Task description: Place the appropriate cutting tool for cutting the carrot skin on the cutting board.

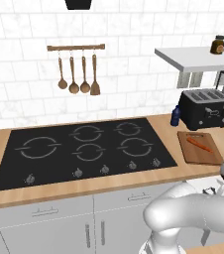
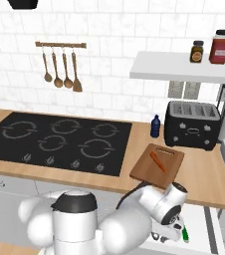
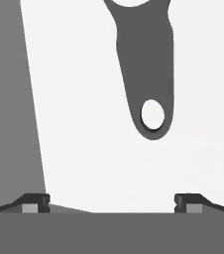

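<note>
The black peeler (image 3: 146, 74) lies on the white floor of an open drawer (image 2: 204, 234) below the counter; its handle end with a hanging hole points toward me and its forked head runs off the top of the hand view. My gripper (image 3: 112, 201) hovers just short of that handle, open, with nothing between the fingertips (image 3: 34, 202). From the right base view the hand (image 2: 168, 230) reaches down into the drawer, beside the green knife handle (image 2: 185, 234). The reddish-brown cutting board (image 1: 201, 148) (image 2: 157, 167) rests on the counter above, and the small orange carrot (image 1: 199, 144) (image 2: 158, 161) lies on it.
A black toaster (image 2: 191, 124) and a small blue bottle (image 2: 155, 126) stand behind the board. The black cooktop (image 2: 59, 142) is to its left. A shelf (image 2: 184, 67) with two jars hangs above. A grey drawer wall (image 3: 10, 99) rises left of the gripper.
</note>
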